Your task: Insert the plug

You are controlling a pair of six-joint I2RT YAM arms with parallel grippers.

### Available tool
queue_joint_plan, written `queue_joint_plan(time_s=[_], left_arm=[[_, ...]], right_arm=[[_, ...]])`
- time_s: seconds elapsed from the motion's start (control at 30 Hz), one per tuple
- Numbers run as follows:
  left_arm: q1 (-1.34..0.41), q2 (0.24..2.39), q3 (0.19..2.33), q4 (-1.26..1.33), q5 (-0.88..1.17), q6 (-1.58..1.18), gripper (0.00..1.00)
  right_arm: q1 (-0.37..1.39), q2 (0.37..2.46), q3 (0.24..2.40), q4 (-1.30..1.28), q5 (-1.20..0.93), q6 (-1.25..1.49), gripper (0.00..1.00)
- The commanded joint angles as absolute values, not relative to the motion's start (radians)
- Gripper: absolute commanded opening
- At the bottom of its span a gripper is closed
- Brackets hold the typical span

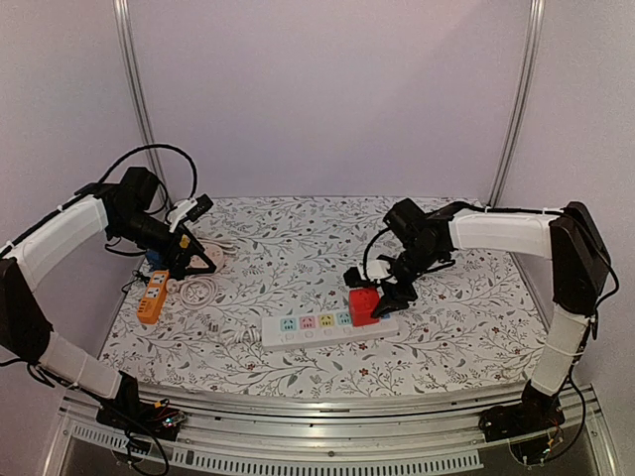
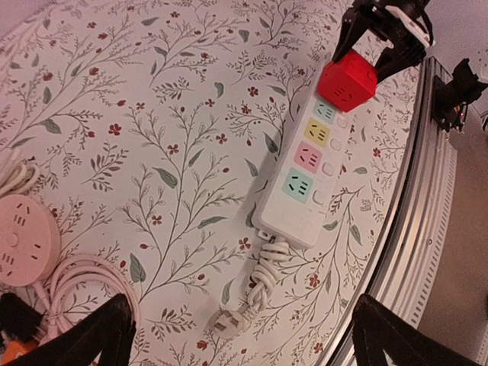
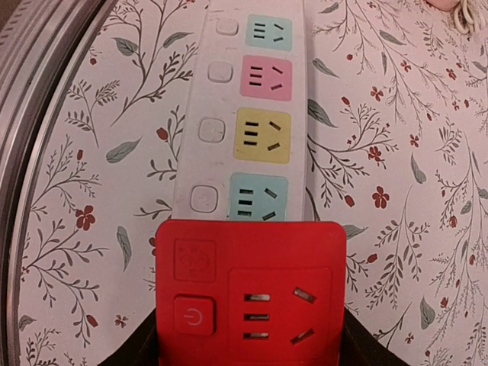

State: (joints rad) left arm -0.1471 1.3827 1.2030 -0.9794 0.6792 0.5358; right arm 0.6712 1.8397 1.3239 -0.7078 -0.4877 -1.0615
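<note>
R fingers (image 1: 382, 288) clamped on red cube plug (image 1: 363, 303), which sits over the right-end socket of the white strip (image 1: 308, 329); can't tell if prongs are in. Strip's long axis runs L–R on worktop (image 1: 466, 317), so prob. push straight down. L fingers (image 1: 195, 253) wide apart, well off near orange strip (image 1: 151, 297); R arm nearer.
</note>
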Motion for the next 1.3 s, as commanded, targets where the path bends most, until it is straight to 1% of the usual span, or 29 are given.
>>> queue_joint_plan(time_s=[0.0,0.23,0.53,0.67,0.77,0.87,0.9,0.97,1.0,1.03,1.1,1.17,1.2,1.23,1.27], left_arm=[[-0.134,1.387,1.199,-0.966,0.672,0.549,1.00],[-0.133,1.387,1.198,-0.964,0.672,0.552,0.99],[-0.133,1.387,1.198,-0.964,0.668,0.552,0.99],[-0.133,1.383,1.197,-0.964,0.667,0.552,0.99],[-0.133,1.382,1.197,-0.964,0.667,0.556,0.99],[-0.133,1.386,1.199,-0.965,0.670,0.555,1.00],[-0.133,1.388,1.201,-0.965,0.670,0.555,1.00],[-0.133,1.389,1.201,-0.969,0.670,0.555,1.00],[-0.133,1.388,1.201,-0.970,0.670,0.556,1.00],[-0.133,1.388,1.201,-0.970,0.672,0.558,1.00],[-0.133,1.385,1.201,-0.971,0.672,0.560,1.00],[-0.133,1.384,1.202,-0.973,0.672,0.562,1.00],[-0.133,1.381,1.202,-0.973,0.672,0.564,1.00],[-0.133,1.380,1.201,-0.976,0.671,0.564,1.00],[-0.133,1.377,1.201,-0.977,0.671,0.566,1.00]], right_arm=[[0.698,1.937,1.298,-0.737,-0.318,-1.066,0.00],[0.710,1.937,1.266,-0.733,-0.269,-1.050,0.00],[0.716,1.946,1.269,-0.746,-0.262,-1.053,0.00],[0.734,1.977,1.269,-0.786,-0.173,-1.073,0.01],[0.736,1.999,1.260,-0.795,-0.163,-1.069,0.01],[0.739,2.002,1.269,-0.794,-0.169,-1.056,0.03],[0.740,1.998,1.273,-0.794,-0.173,-1.047,0.05],[0.740,1.987,1.284,-0.793,-0.178,-1.042,0.23],[0.739,1.982,1.293,-0.793,-0.180,-1.038,0.36],[0.740,1.975,1.303,-0.793,-0.188,-1.029,0.45],[0.740,1.959,1.328,-0.792,-0.217,-1.008,0.58],[0.741,1.939,1.349,-0.781,-0.249,-0.984,0.75],[0.744,1.924,1.356,-0.765,-0.257,-0.969,0.89],[0.744,1.914,1.359,-0.745,-0.261,-0.945,0.98],[0.744,1.900,1.359,-0.722,-0.266,-0.929,0.99]])
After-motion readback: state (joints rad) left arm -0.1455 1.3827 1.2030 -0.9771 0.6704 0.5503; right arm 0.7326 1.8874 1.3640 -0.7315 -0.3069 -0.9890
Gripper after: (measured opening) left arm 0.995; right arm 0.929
